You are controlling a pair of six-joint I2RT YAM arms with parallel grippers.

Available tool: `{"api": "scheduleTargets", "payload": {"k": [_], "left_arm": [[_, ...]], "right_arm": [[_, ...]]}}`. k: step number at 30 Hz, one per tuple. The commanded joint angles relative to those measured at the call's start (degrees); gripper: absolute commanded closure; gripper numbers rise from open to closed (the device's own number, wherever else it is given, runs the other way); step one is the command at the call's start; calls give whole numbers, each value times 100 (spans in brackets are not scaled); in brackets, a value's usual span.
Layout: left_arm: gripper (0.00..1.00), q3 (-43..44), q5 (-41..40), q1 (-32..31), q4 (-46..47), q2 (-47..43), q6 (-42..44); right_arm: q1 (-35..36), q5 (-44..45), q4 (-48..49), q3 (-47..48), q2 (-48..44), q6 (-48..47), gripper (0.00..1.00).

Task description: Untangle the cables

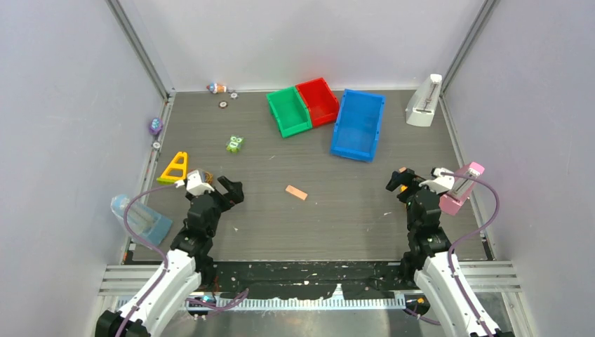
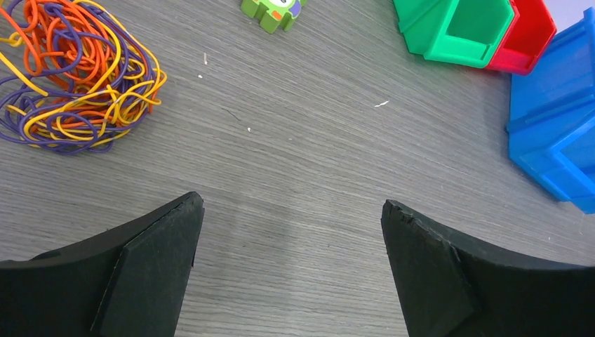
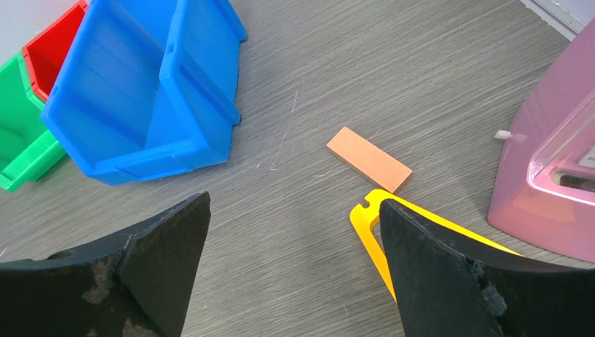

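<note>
Left wrist view: the cables sit as one yellow, orange and purple clump on the table, ahead and left of my left pincer, spread wide, empty; my right pincer gapes too, well apart from them. Grab the whole wad and I'd likely drag it or cinch knots tighter. Frame edge cuts the clump; no strand ends readable.
</note>
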Motion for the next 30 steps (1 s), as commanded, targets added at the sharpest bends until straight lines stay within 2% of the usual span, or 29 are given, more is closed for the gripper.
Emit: {"api": "scheduleTargets", "payload": {"k": [1,5,8,11,13,18,21,25,30], "left_arm": [[1,286,-111,-20,64,16,-180],[1,471,577,-15,-190,-432,422],[1,238,640,-11,-31,-1090,697],[1,437,84,-11,-682,-1562,832],[1,921,-432,-11,-1648,-1564,660],[1,2423,-1520,44,-3725,-456,196],[1,3158,-1574,434,-4486,588,31],[1,3270,-1040,1042,-4327,1281,-142],[8,3250,-1217,1177,-3682,1993,-113]], "right_arm": [[1,208,58,58,-19,179,5],[-4,323,-31,90,0,237,5],[-4,384,-95,110,-12,273,5],[-8,376,-97,97,-3,308,5],[-5,376,-96,98,16,314,5],[-9,366,-104,124,101,351,5],[0,354,-100,139,153,364,5],[-8,316,-75,142,181,367,5],[-4,281,-61,137,197,354,5]]}}
